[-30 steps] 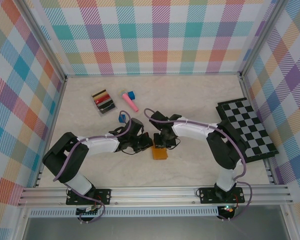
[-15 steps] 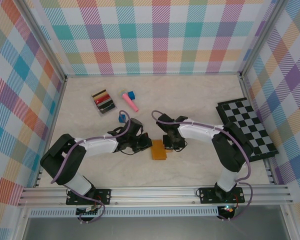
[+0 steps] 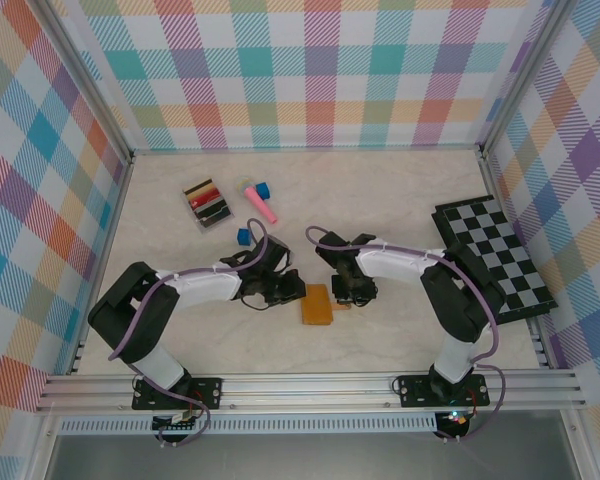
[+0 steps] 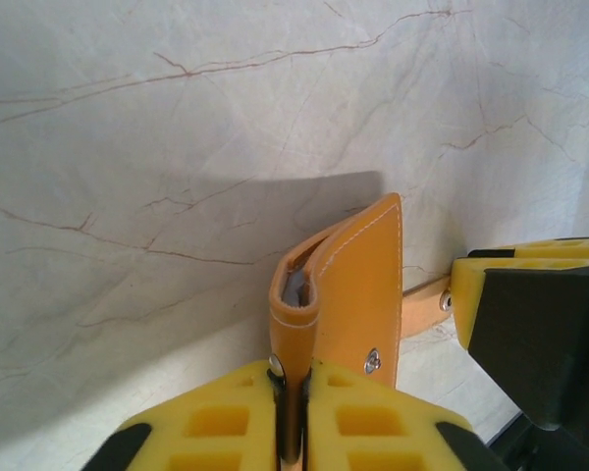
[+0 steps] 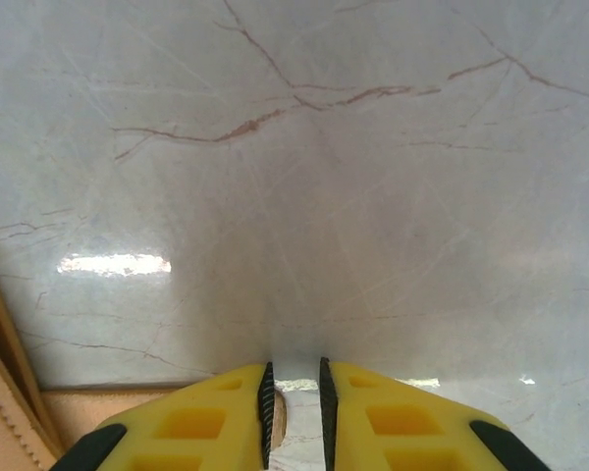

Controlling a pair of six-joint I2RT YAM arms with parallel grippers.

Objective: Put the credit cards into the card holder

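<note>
Two grippers flanking card holder (image 3: 317,306) | left gripper (image 4: 293,381) pinching its flap | right gripper (image 5: 294,381) fingers narrow, cannot tell grasp | credit cards (image 3: 206,203) lying back-left, nearer left arm

A lab robot cell: marble-look tabletop (image 3: 380,190), plaid-printed wall panels (image 3: 310,70), bare aluminium framing (image 3: 310,385).

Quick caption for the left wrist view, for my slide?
Left gripper pinching the half-folded card holder on the marble table.
</note>
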